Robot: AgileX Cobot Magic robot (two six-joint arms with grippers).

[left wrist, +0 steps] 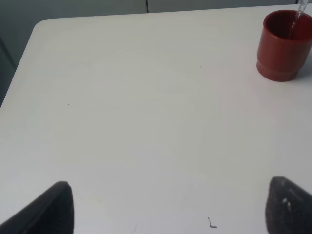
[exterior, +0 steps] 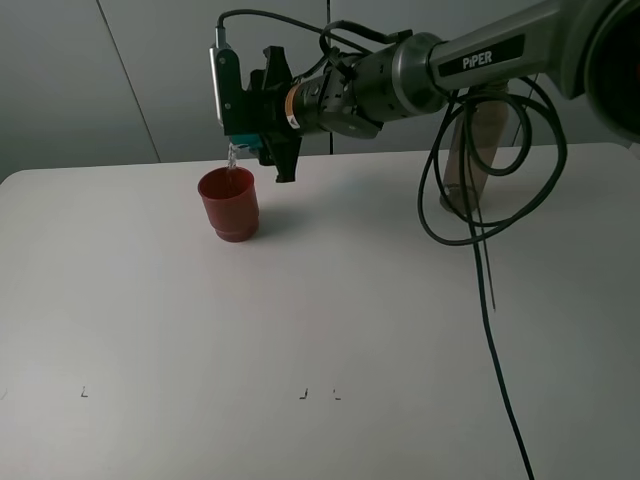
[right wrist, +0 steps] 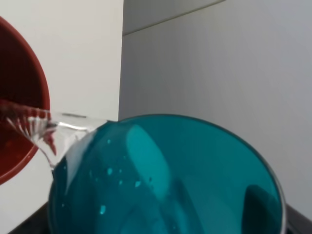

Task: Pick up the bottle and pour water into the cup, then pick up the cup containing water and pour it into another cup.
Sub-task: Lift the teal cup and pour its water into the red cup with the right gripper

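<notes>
My right gripper (exterior: 250, 130) reaches across to the left side and is shut on the teal cup (exterior: 243, 142), which is tipped steeply on its side. A thin stream of water (exterior: 232, 160) falls from its rim into the red-brown cup (exterior: 229, 204) standing upright just below. The right wrist view looks into the teal cup (right wrist: 165, 180), with water (right wrist: 44, 131) running over its lip toward the red cup (right wrist: 17, 97). The smoky bottle (exterior: 482, 140) stands at the back right, partly behind cables. My left gripper (left wrist: 170, 209) hovers open over bare table, well short of the red cup (left wrist: 285, 46).
Black cables (exterior: 480, 235) hang in loops from the right arm down over the table's right half. Small dark marks (exterior: 302, 394) lie near the front edge. The white table (exterior: 330, 320) ends at a grey wall behind.
</notes>
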